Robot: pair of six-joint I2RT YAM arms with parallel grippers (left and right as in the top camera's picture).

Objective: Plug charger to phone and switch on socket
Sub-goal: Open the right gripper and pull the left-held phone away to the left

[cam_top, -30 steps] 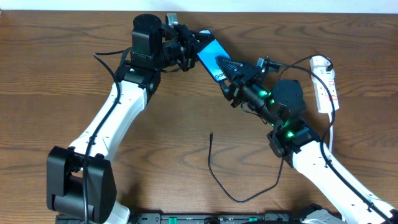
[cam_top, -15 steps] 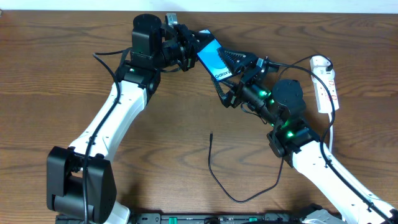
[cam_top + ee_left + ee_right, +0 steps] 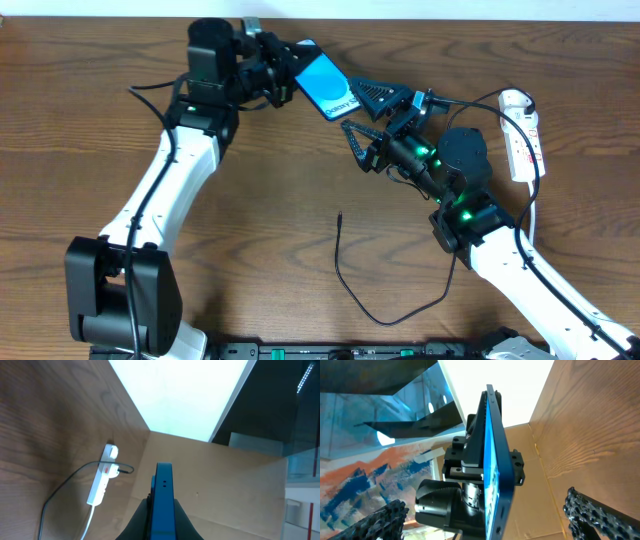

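Note:
The phone (image 3: 324, 84), blue screen lit, is lifted off the table near the far edge, with my left gripper (image 3: 290, 76) shut on its left end. In the left wrist view the phone (image 3: 163, 497) stands edge-on between the black fingers (image 3: 141, 521). My right gripper (image 3: 366, 118) is open just right of the phone's free end and touches nothing. In the right wrist view the phone (image 3: 495, 460) hangs edge-on ahead of the spread fingers (image 3: 376, 523). The charger (image 3: 352, 285) lies loose on the wood, its plug tip (image 3: 340, 213) pointing to the far side. The socket (image 3: 522, 135) lies at the right.
The socket's white cord (image 3: 531, 215) runs down past my right arm. The socket (image 3: 102, 482) also shows in the left wrist view with a dark cable plugged into it. A white board (image 3: 235, 490) borders the table's far side.
My right gripper has opened and let go of the phone's end. My left arm has carried the phone to the left, away from the right fingers. The charger has not moved.

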